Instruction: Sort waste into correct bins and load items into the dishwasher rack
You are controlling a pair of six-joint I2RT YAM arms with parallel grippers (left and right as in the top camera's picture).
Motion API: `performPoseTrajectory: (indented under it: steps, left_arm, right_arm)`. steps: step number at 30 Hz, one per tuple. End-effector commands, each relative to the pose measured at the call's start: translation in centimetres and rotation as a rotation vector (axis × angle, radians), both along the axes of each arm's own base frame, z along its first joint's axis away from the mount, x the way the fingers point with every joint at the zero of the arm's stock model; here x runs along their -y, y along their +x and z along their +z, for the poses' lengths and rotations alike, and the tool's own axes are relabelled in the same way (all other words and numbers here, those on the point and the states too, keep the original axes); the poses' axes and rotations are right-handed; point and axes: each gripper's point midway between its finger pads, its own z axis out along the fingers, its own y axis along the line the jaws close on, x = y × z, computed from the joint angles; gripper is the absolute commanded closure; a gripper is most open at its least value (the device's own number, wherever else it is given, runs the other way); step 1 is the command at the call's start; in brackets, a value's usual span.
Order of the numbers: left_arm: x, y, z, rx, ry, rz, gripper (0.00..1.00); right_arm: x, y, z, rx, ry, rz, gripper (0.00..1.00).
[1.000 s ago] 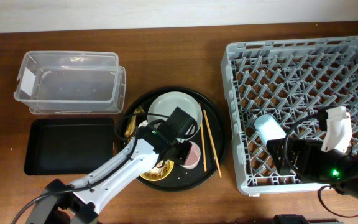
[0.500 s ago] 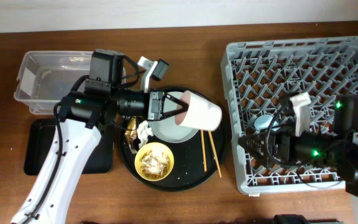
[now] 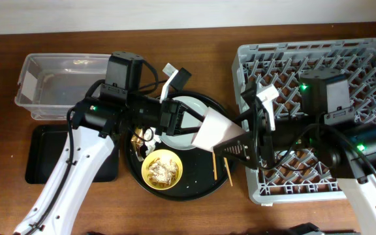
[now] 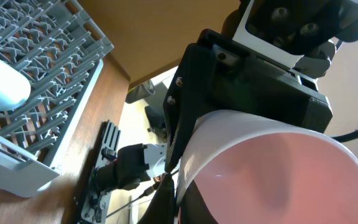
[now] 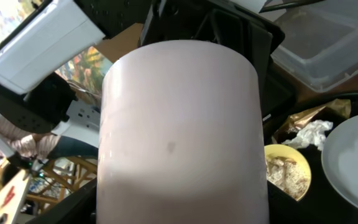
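Note:
My left gripper is shut on the rim of the pink cup and holds it on its side above the round tray. One finger is inside the rim in the left wrist view. My right gripper is open, its fingers on either side of the cup's body. The yellow bowl holds beige scraps. The tissue and the gold wrapper lie beside the grey-green plate. The chopsticks lie on the tray. The blue cup sits in the rack.
The large round black tray carries the dishes. The clear tub stands at the back left, with the shallow black tray in front of it. My right arm reaches across the rack's left wall.
My right gripper has moved left out of the rack to the pink cup. My left gripper has carried the cup up and a little right.

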Motion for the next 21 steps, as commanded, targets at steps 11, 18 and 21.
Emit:
performPoseTrajectory:
  steps: [11,18,21]
  left_arm:
    - [-0.8,1.0,1.6,0.078,-0.055,0.013,0.01]
    - [-1.6,1.8,1.6,0.078,-0.054,0.045,0.01]
    - [-1.6,1.8,1.6,0.076,-0.053,0.045,0.01]
  right_arm:
    - [11.0,-0.1,-0.7,-0.049,-0.316,-0.779,0.50]
    - [25.9,-3.1,-7.3,-0.451,-0.798,-1.418,0.49]
    - [28.5,-2.7,-10.0,-0.671,-0.890,-1.438,0.49]
